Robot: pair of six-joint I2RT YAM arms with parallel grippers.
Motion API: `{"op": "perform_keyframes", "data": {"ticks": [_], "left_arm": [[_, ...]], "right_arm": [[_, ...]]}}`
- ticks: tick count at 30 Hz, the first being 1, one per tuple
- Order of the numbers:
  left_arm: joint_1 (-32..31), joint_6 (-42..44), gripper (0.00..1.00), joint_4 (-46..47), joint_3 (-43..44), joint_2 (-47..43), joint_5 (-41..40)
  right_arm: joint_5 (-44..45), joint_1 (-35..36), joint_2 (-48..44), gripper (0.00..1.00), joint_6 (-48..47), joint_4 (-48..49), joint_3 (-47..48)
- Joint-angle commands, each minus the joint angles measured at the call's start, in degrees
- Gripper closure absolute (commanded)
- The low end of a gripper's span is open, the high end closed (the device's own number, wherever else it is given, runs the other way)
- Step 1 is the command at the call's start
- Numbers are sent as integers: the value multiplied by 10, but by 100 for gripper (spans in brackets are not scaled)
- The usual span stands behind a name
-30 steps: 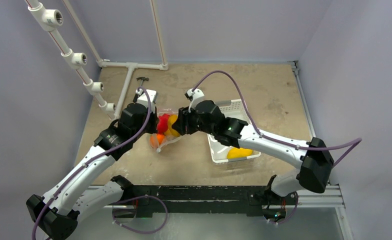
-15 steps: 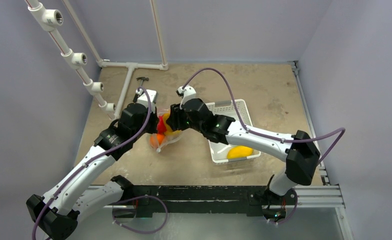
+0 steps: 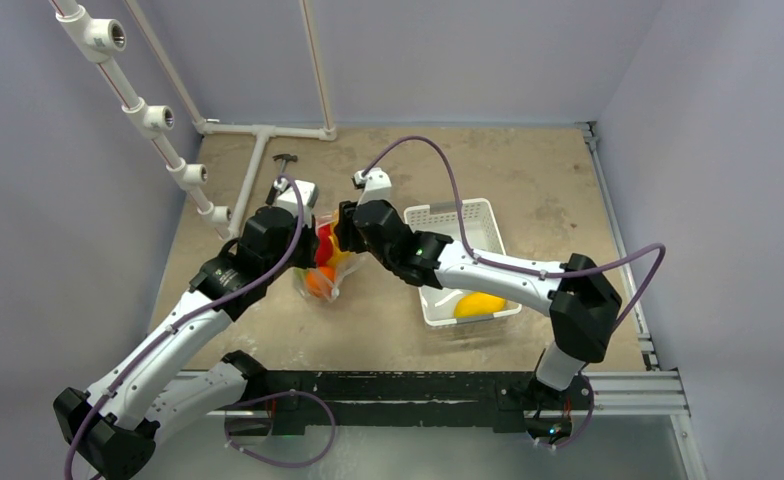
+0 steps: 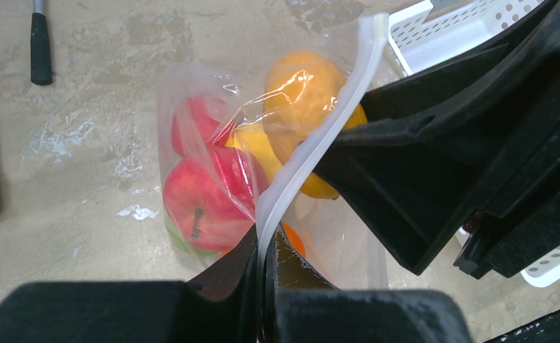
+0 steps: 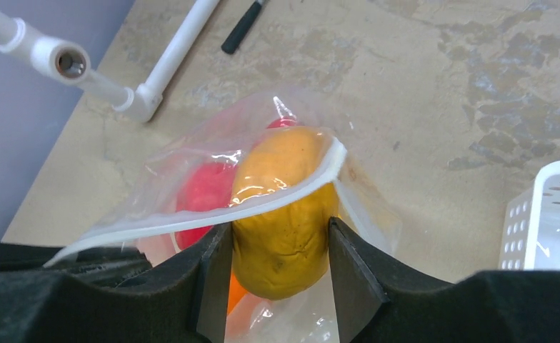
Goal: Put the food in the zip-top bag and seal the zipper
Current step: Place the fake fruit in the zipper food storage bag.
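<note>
The zip-top bag (image 3: 320, 272), soft, crinkly and probably slippery, slumps on the worktop (image 3: 528, 170) at nine o'clock from the white basket (image 3: 473, 215); it looks best held by its stiffer zipper (image 4: 314, 143). The left claw (image 4: 265, 266) is pinched together on that strip. The right claw (image 5: 277, 246), jaws half apart, clamps a yellow fruit (image 5: 284, 214) at the bag's mouth.

fruits (image 4: 202, 200) in bag (image 4: 184, 93); basket (image 3: 450, 214) right of bag, another fruit (image 3: 479, 303) inside

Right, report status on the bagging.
Left fingers pinching zipper strip of clear zip-top bag. Right fingers gripping yellow-orange toy fruit at bag mouth. One yellow fruit waiting in white slotted basket.
</note>
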Motion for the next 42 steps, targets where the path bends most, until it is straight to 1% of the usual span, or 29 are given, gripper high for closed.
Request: {"op": "perform_keyframes", "data": {"ticks": [1, 4, 10, 12, 15, 23, 31, 38, 42], "left_arm": [[1, 4, 100, 24, -2, -3, 8], [1, 4, 100, 24, -2, -3, 8], [0, 3, 100, 24, -2, -5, 7], [0, 3, 100, 24, -2, -5, 6], [1, 3, 100, 24, -2, -5, 7], [1, 3, 100, 24, -2, -3, 7], [1, 3, 100, 25, -2, -2, 7], [1, 3, 100, 25, -2, -1, 7], [1, 3, 100, 24, -2, -1, 8]], "right_arm": [[55, 0, -6, 77, 7, 62, 12], [55, 0, 2, 62, 12, 66, 14], [35, 1, 6, 39, 17, 77, 10], [26, 1, 2, 30, 17, 84, 7], [10, 1, -3, 23, 14, 88, 5], [-24, 3, -51, 22, 24, 81, -9], [-56, 4, -111, 24, 49, 45, -26], [-58, 4, -163, 26, 84, 22, -68], [-60, 4, -191, 27, 115, 21, -108]]}}
